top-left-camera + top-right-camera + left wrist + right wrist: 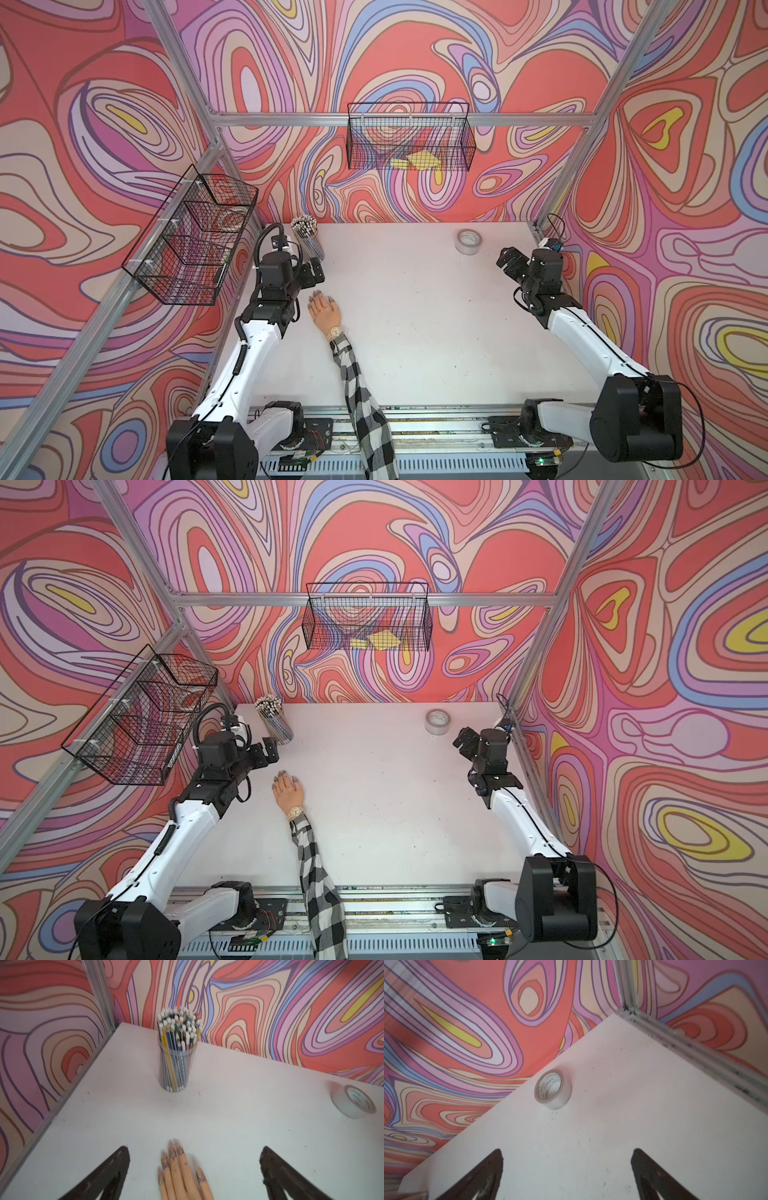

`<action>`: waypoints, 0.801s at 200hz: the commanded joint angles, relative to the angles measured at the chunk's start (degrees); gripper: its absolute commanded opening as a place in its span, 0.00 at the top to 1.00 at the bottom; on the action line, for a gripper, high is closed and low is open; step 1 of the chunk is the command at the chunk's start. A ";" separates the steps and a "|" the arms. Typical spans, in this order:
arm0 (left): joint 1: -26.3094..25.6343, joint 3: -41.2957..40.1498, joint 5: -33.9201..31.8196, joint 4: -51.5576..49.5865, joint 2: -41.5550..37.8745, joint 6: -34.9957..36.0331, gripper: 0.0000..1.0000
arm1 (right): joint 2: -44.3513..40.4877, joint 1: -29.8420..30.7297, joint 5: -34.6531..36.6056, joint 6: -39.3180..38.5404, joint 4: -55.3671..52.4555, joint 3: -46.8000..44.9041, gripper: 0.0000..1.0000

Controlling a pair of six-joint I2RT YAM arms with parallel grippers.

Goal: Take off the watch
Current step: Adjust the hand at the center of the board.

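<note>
left gripper (194, 1148): jaws apart, empty, by mannequin hand (182, 1174)
right gripper (566, 1149): jaws apart, empty, near tape (553, 1089)
watch (336, 332): on mannequin wrist

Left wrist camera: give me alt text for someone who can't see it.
A mannequin hand with long decorated nails lies on a white table, seen between the wide-open fingers of the left tool. Beyond it stands a clear jar packed with pencils, and a roll of tape lies farther off, before a swirly patterned wall.
</note>
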 commanded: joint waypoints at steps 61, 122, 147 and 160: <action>-19.65 -5.47 -11.70 -34.85 -7.73 -31.62 0.05 | -0.40 14.51 -11.56 4.37 -10.67 -3.39 0.14; -26.99 -14.86 -8.14 -25.79 -5.22 -40.56 0.01 | 7.27 26.01 -11.00 7.19 -11.00 -1.36 0.17; -27.54 -15.85 -7.95 -21.73 -2.12 -40.87 0.01 | 9.16 26.52 -12.70 6.89 -9.60 -0.34 0.18; -27.54 -15.76 -7.36 -19.88 -0.08 -40.40 0.01 | 10.16 26.56 -13.06 6.42 -9.34 0.64 0.18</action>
